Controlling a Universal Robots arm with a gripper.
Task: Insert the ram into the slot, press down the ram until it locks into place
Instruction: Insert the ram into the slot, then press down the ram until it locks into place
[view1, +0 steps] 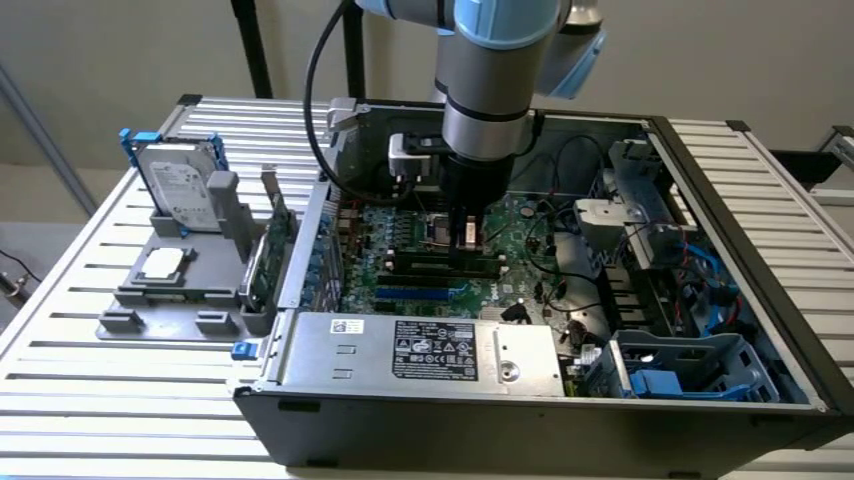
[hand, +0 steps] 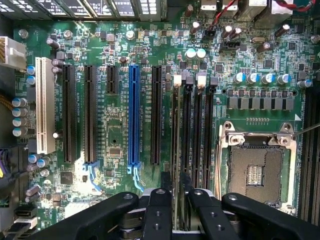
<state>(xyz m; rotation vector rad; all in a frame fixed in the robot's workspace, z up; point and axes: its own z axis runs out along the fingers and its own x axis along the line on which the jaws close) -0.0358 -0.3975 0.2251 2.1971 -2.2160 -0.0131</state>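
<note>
Dark green ram (hand: 174, 130), edge-on, lies along the outermost black slot (hand: 176, 81); seating depth not discernible. Gripper (hand: 175, 184) fingers (hand: 159, 200) stand narrowly apart, not gripping the ram's near end. Judgement: keep the stick vertical and push straight down, evenly, so both end clips catch. Board (hand: 117, 107) is crowded: neighbouring slots (hand: 197, 130) just beside, CPU socket (hand: 255, 170) near, case walls (view1: 534, 430) around.

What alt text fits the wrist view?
Gripper slightly open, the ram edge-on along the slot, one of four parallel black sockets on a green motherboard. A bright blue socket lies to one side, the empty CPU socket to the other.
</note>
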